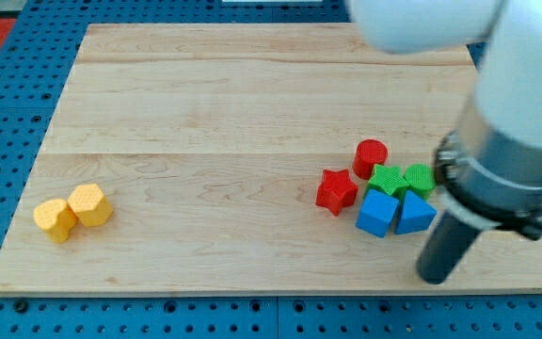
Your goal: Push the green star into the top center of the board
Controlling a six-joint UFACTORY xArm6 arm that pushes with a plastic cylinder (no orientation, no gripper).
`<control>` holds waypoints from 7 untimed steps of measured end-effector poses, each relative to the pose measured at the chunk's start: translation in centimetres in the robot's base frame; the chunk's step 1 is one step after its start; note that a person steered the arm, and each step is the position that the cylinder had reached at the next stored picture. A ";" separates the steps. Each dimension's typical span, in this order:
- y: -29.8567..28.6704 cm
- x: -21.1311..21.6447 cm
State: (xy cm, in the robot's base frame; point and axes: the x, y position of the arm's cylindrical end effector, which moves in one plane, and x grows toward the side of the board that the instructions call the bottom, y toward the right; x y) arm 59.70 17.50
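Note:
The green star (386, 179) lies in a cluster at the view's right, touching a second green block (420, 178) on its right. A red cylinder (371, 156) sits just above it, a red star (336, 191) to its left, a blue cube (378, 213) and a blue triangular block (414, 214) just below it. My tip (434, 275) rests on the board below and to the right of the cluster, apart from the blocks, a short way under the blue triangular block.
Two yellow blocks (73, 211) lie side by side near the board's left edge. The wooden board (252, 104) lies on a blue perforated table. The arm's white and grey body (511, 141) covers the view's upper right.

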 end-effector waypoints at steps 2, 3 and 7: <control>-1.0 -5.3; -3.8 -7.8; -12.5 -20.4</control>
State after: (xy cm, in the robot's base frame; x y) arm 39.30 4.96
